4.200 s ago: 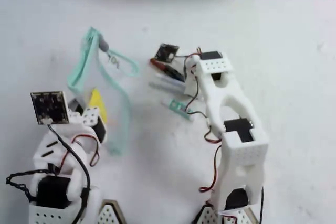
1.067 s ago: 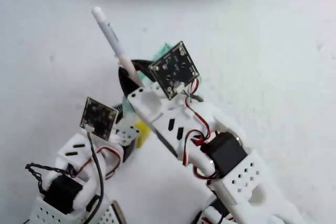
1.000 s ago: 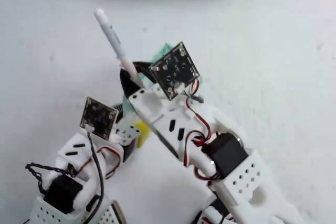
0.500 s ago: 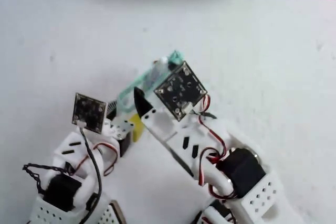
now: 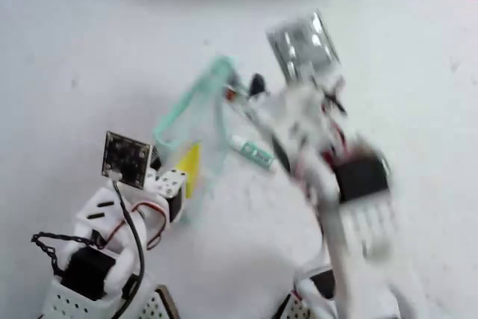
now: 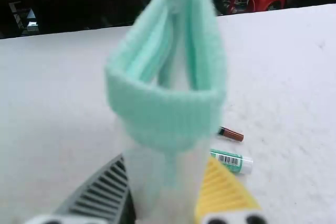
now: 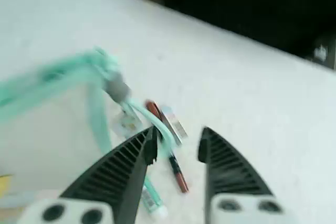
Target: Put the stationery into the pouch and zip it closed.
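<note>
my left claw (image 6: 165,184) is clenched on the pouch (image 6: 168,93). its clear wall is pinched between the grey finger (image 6: 100,187) and the yellow finger (image 6: 223,190). the pouch is see-through with a mint green edge. in the left wrist view the mint rim makes an open loop in front of me. in the high view the pouch reaches from this claw toward the far side of the white surface (image 5: 89,50).

my right claw (image 7: 177,141) is released. its two dark fingers stand apart and nothing is between them. it hangs above the surface, just beside the far end of the pouch, where the grey zipper pull (image 7: 118,88) sits on the mint edge.

below this claw a red-brown pen (image 7: 177,174) lies on the surface, outside the pouch. a green-and-white stick (image 7: 153,203) lies near it, also outside and close to the side of the pouch. a small labelled piece (image 7: 172,121) lies right by the pen. i cannot tell what it is, or whether it touches the pen.
</note>
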Robot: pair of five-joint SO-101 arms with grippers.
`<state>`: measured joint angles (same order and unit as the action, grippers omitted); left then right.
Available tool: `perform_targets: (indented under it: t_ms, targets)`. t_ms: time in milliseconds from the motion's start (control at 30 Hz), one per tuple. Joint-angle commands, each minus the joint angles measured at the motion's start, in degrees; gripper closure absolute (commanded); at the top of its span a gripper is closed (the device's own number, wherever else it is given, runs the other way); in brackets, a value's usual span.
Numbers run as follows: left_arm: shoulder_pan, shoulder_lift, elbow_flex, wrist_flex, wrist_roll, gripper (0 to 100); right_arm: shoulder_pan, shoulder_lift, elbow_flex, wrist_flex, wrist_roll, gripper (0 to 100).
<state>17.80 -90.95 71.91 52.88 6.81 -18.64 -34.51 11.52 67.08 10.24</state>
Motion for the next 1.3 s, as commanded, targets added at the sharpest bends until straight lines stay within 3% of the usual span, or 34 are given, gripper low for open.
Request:
perform_targets:
  t_ms: [0, 167, 333, 600, 833, 1133, 1267]
  targets:
    - [-0.22, -0.40, -0.35, -1.76, -4.75, 97, 6.29, 8.40, -2.11, 0.22, 2.37, 96.4]
    - [-0.22, -0.40, -0.35, -1.76, -4.92, 98, 6.99, 20.26, -1.14, 0.13, 11.34, 94.0]
    - [-0.22, -0.40, -0.35, -1.76, -4.92, 98, 6.46, 31.34, -1.14, -2.68, 15.65, 92.4]
    - [-3.82, -0.40, -0.62, -1.76, -4.84, 98, 5.41, 45.49, -1.14, -12.00, 16.09, 91.5]
    - [-9.98, -0.40, -0.35, -3.78, 1.41, 98, 4.00, 51.91, -2.37, -15.16, 16.09, 91.5]
    - [-9.71, -0.40, -0.35, -3.43, 1.41, 98, 4.26, 61.32, -11.34, -12.53, 15.82, 91.9]
    - [-9.63, -0.40, -0.35, -3.43, 1.32, 98, 4.00, 62.73, -13.36, -11.21, 16.00, 98.9]
